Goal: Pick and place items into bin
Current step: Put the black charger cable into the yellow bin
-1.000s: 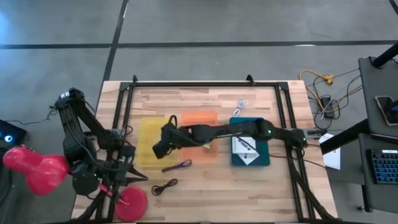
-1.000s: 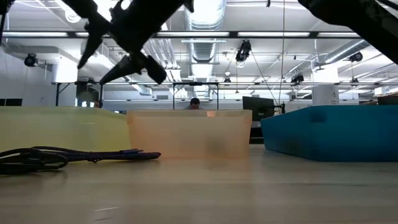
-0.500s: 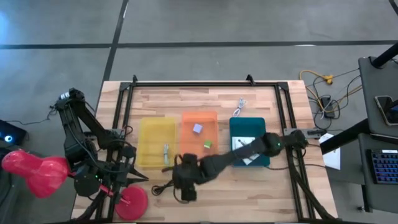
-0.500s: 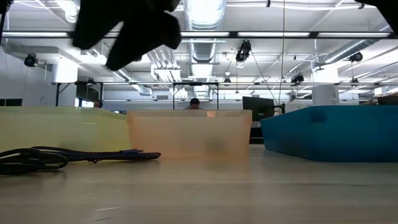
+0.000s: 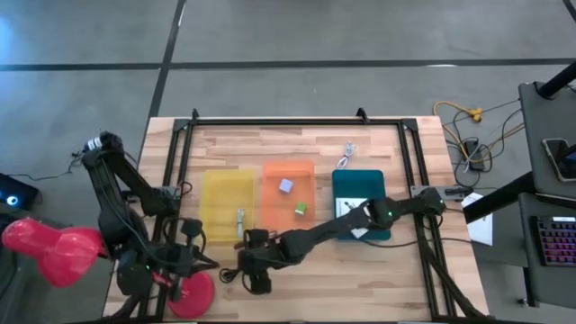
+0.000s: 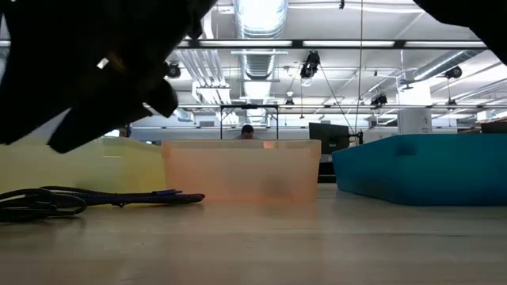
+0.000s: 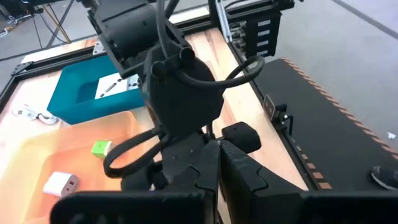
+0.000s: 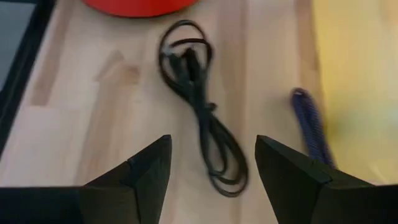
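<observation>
Wooden tabletop (image 5: 378, 270), and we see the right gripper (image 8: 211, 163) hovering over the black coiled cable (image 8: 200, 106) (purple tool (image 8: 310, 124) alongside), fingers spread wide, while the left gripper (image 7: 217, 163) waits pressed together.

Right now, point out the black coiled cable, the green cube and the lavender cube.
black coiled cable (image 8: 198, 109): right wrist view, on its twisted middle.
green cube (image 5: 301, 209): high view, on its top face.
lavender cube (image 5: 286, 186): high view, on its top face.

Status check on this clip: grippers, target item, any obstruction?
Right gripper open, poised over the black coiled cable on the table. Left gripper shut, parked at the table's near left corner. Purple tool lies beside the cable, apart from it.
</observation>
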{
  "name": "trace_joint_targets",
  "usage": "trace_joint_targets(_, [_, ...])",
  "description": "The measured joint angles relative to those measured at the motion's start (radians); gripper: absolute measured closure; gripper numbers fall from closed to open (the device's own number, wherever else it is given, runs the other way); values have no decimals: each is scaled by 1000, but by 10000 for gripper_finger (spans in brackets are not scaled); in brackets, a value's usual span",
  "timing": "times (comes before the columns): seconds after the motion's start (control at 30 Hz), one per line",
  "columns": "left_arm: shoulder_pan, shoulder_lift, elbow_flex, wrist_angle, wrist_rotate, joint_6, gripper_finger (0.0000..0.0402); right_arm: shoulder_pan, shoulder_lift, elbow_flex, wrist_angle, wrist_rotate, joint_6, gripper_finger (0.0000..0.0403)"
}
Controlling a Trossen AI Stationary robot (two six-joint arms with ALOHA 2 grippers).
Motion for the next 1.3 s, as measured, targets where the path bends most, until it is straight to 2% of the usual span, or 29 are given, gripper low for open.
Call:
trace_joint_targets(0.5, [0, 16, 0, 25, -1, -2, 402, 6, 82, 0, 47, 1, -141, 189])
trace_joint_targets(0.67, [0, 17, 0, 43, -1, -1, 402, 6, 94, 3, 25, 19, -145, 215])
trace_joint_targets(0.77, [0, 17, 0, 48, -1, 0, 402, 5, 91, 3, -16, 23, -78, 262])
trace_joint_targets(0.93, [0, 17, 0, 47, -1, 1, 402, -1, 84, 11, -37, 28, 22, 372])
trace_joint_targets(1.07, [0, 17, 0, 47, -1, 1, 402, -1, 47, 7, -40, 30, 128, 386])
trace_joint_targets(1.2, [0, 17, 0, 47, -1, 1, 402, 3, -43, 5, 10, 36, 221, 388])
trace_joint_targets(1.3, [0, 17, 0, 49, -1, 1, 402, -11, -108, 13, -2, 132, 401, 388])
